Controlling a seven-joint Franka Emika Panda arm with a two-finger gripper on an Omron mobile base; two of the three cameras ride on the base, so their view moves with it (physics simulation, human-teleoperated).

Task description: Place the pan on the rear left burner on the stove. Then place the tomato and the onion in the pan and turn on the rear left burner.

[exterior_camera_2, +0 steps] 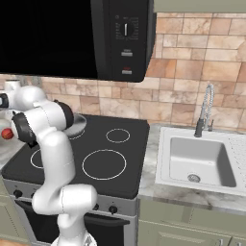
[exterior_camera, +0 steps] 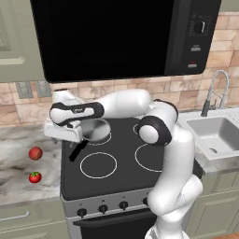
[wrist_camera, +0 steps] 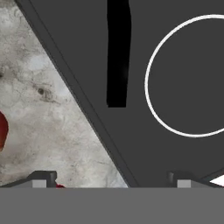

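You had the pan [exterior_camera: 97, 129], a small round piece of shiny grey metal, sitting on the rear left burner [exterior_camera: 100, 138] of the stove [exterior_camera: 121, 175], near the cooktop's back left corner. Its straight black handle [exterior_camera: 77, 151] reached out toward the stove's left edge; in the hand view that handle [wrist_camera: 117, 52] was a flat matte black bar lying on the dark glass beside a thin white circle outline [wrist_camera: 188, 78].

Your gripper [exterior_camera: 63, 134] hung over the stove's left edge with its jaws spread wide and nothing between them. In the hand view the two small dark fingertips [wrist_camera: 41, 178] stood far apart, one above the counter and one above the glass.

The stove top was smooth black glass with thin white rings drawn on it, and its silver front panel carried a row of small black knobs [exterior_camera: 103, 208].

On the mottled grey-white marble counter [exterior_camera: 18, 154] left of the stove you had two red balls. The onion [exterior_camera: 35, 153] was plain and smooth and lay farther back. The tomato [exterior_camera: 35, 177], with a green leafy stem, lay nearer the front edge. They were close together but apart.

I couldn't read any writing on the black microwave [exterior_camera: 126, 32] above the stove; its panel marks were too small.
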